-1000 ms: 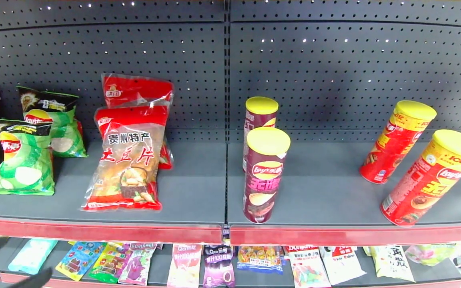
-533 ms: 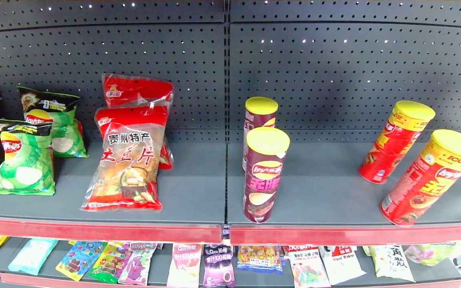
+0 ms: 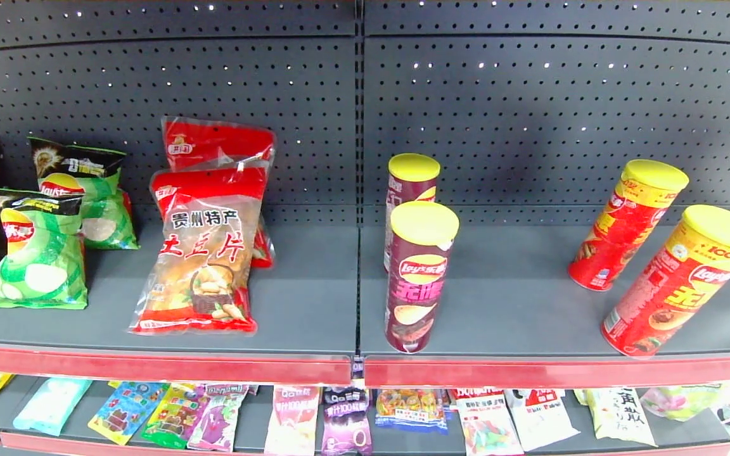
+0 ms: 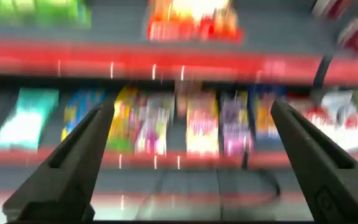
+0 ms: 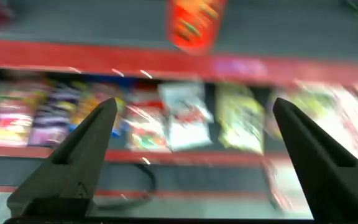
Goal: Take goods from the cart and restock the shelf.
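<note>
**Both grippers empty before the shelf (image 3: 511, 297).** The left gripper (image 4: 191, 109) and right gripper (image 5: 194, 102) each have their fingers spread wide with nothing between them. Both arms are held low, facing the packets (image 4: 197, 124) on the lower tier beneath the red front edge. On the upper tier, two purple cans (image 3: 420, 272) stand just right of the middle seam and two red cans (image 3: 682, 282) stand toward the right end. Judged step: fetching the next item from the cart. Grasp it mid-body, keep it upright, and set it on the bare stretch between the purple and red cans, clear of both.
</note>
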